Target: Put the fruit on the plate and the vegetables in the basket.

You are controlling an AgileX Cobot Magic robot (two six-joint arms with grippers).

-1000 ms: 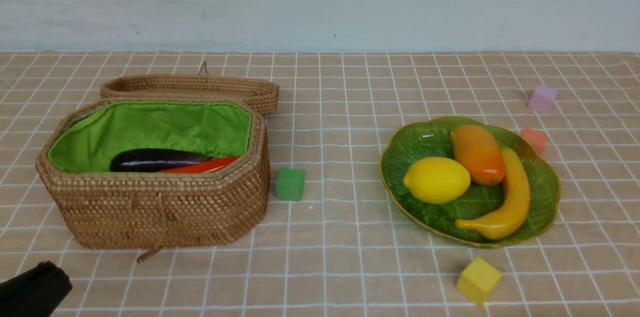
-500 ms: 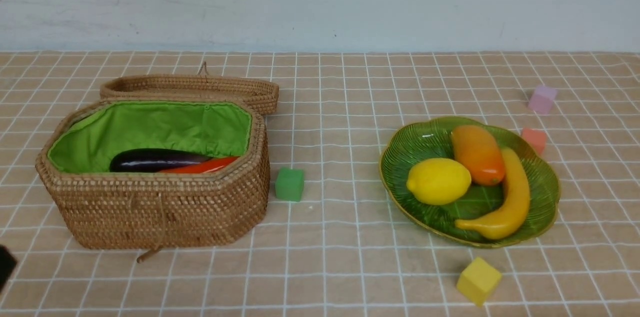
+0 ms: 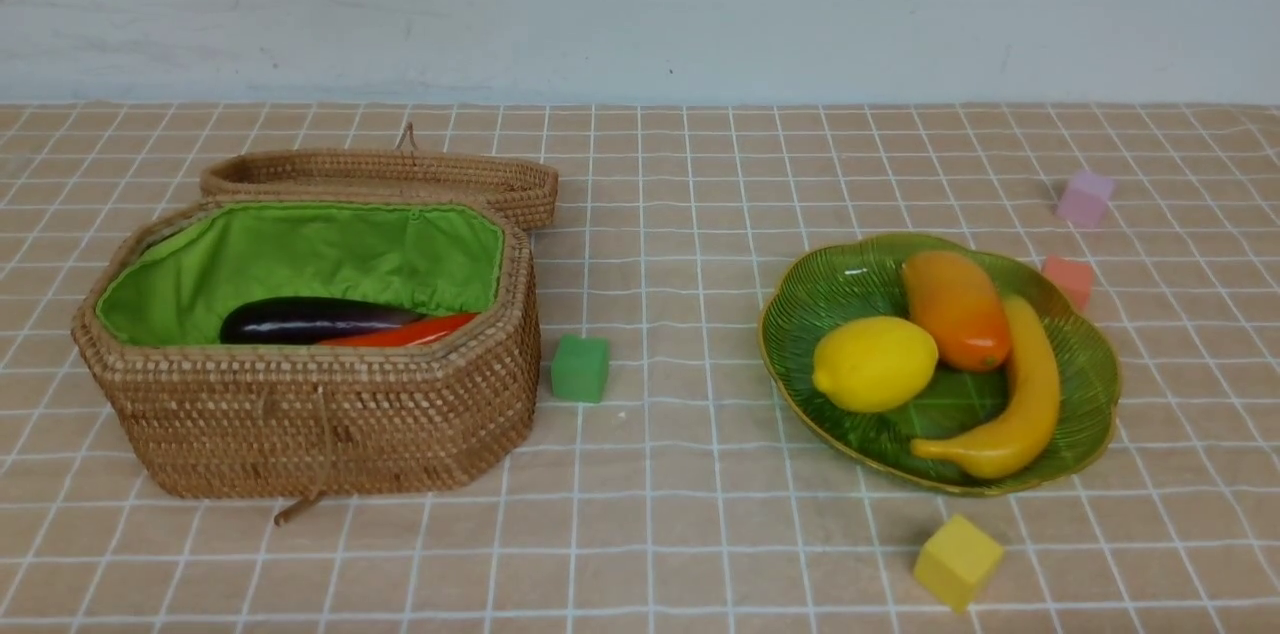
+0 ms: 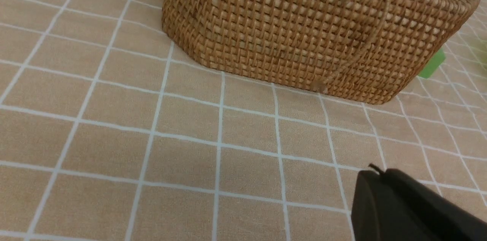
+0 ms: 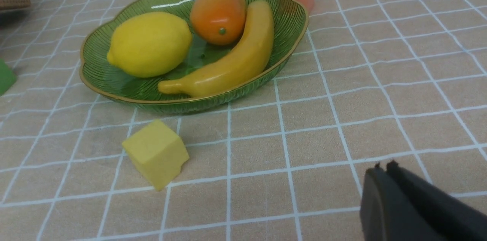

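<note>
The green glass plate [image 3: 1090,384] on the right holds the yellow lemon [image 3: 874,363], the orange mango [image 3: 955,308] and the banana [image 3: 1025,394]; all show in the right wrist view, plate [image 5: 289,16], lemon [image 5: 150,43], mango [image 5: 217,11], banana [image 5: 236,62]. The open wicker basket [image 3: 320,424] on the left holds the purple eggplant [image 3: 305,319] and the red pepper [image 3: 405,332]; the gourd is hidden. My left gripper [image 4: 376,170] is shut and empty, near the basket's front wall [image 4: 304,32]. My right gripper [image 5: 384,167] is shut and empty, in front of the plate. Neither gripper shows in the front view.
The basket's lid [image 3: 380,176] lies behind it. A green cube [image 3: 579,368] sits right of the basket. A yellow cube [image 3: 956,560] lies in front of the plate, also in the right wrist view [image 5: 156,153]. A red cube [image 3: 1068,278] and a pink cube [image 3: 1085,198] lie behind the plate.
The left gripper has drawn back out of the front view's lower left corner. The lemon has shifted slightly on the plate.
</note>
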